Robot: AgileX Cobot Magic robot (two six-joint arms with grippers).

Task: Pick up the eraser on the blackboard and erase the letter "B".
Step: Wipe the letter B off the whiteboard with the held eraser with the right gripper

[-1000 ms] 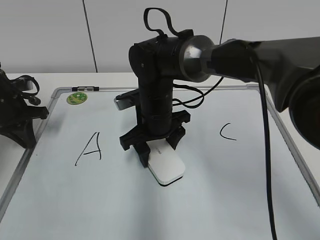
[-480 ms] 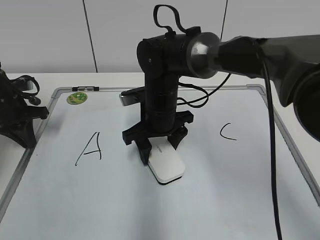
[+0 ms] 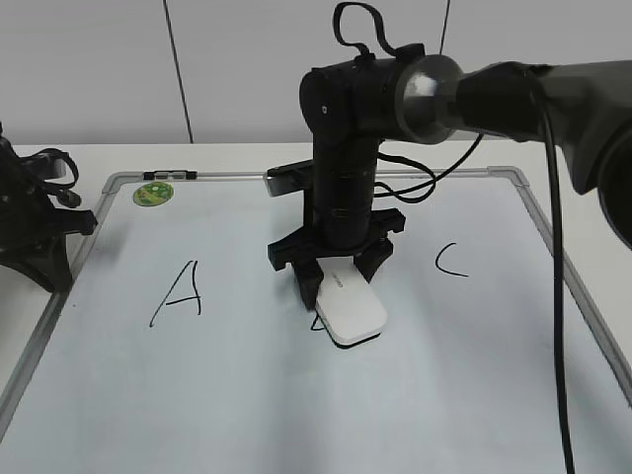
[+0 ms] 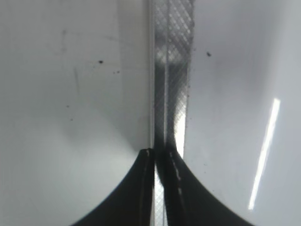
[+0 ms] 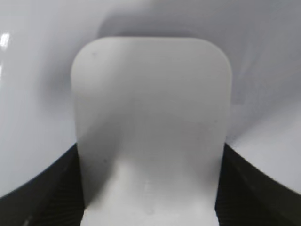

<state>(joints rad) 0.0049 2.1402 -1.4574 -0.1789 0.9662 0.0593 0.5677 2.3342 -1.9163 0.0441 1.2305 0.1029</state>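
My right gripper (image 3: 337,281) is shut on the white eraser (image 3: 353,311) and presses it flat on the blackboard (image 3: 247,395) in the middle. The eraser fills the right wrist view (image 5: 150,122) between the two black fingers. Only a small black stroke of the letter "B" (image 3: 315,324) shows at the eraser's left edge; the rest is hidden or gone. My left gripper (image 4: 159,155) is shut and empty, resting over the board's grey left frame (image 4: 171,70). In the exterior view the left arm (image 3: 35,222) stands at the board's left edge.
A black "A" (image 3: 178,293) is on the left of the board and a black "C" (image 3: 449,260) on the right. A round green magnet (image 3: 152,194) sits near the far left corner. The right arm's cable (image 3: 558,296) hangs over the board's right side.
My right gripper has slid the eraser to the right across the board, from about the middle-left towards the "C". The left arm has not moved.
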